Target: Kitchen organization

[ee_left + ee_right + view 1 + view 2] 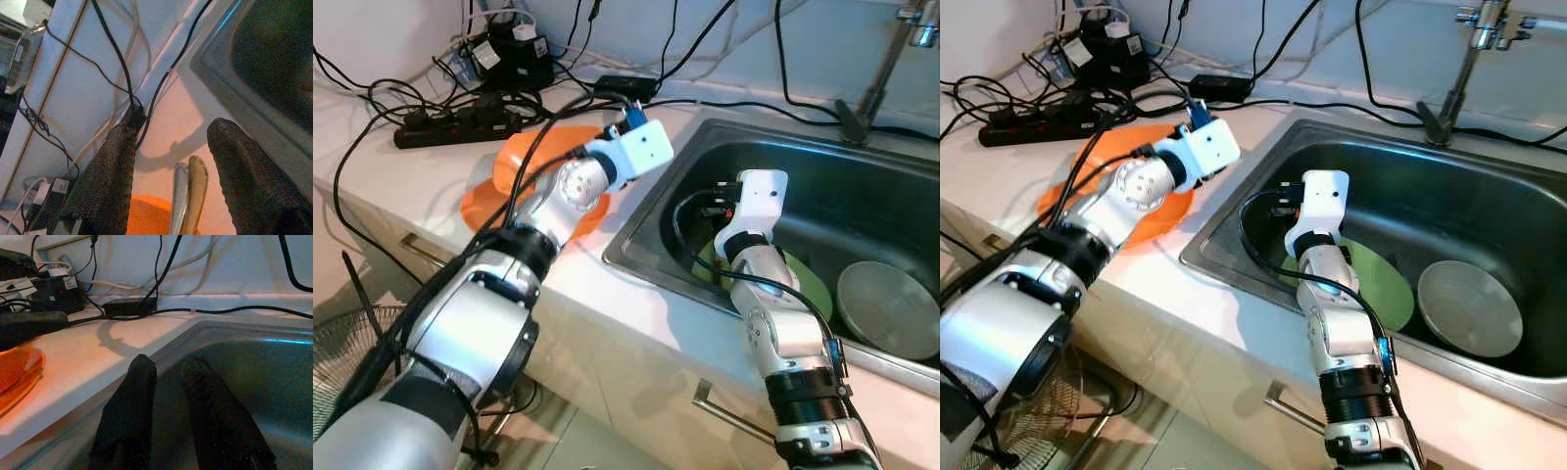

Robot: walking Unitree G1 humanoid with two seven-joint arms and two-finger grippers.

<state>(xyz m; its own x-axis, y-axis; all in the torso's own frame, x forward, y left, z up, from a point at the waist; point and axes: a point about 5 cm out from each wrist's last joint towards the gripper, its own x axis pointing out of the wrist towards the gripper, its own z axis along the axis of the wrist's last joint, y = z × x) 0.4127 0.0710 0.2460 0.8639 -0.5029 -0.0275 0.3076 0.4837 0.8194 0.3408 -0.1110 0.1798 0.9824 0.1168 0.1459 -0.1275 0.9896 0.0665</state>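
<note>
Orange plate (489, 191) on the counter (1234, 304), left of the sink (1489, 186). Left wrist view adds two spoon-like utensils (188, 196), silver and gold, above the plate's rim, between the spread fingers of the left pincer (171, 171). Right pincer (168, 382) above the sink, fingers slightly apart, holding nothing; green plate (1386, 284) and grey bowl (1469, 308) beneath.

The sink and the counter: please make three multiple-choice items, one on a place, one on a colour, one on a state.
1. Where is the green plate?
A. in the sink
B. on the counter
C. on the floor

2. What colour is the dish on the counter?
A. blue
B. orange
C. white

3. How are the left hand's fingers?
A. clamped on a cup
B. apart
C. pressed together

Answers: 1 A, it lies on the basin bottom beside a grey bowl. 2 B, orange under the left arm. 3 B, a gap shows between them.
</note>
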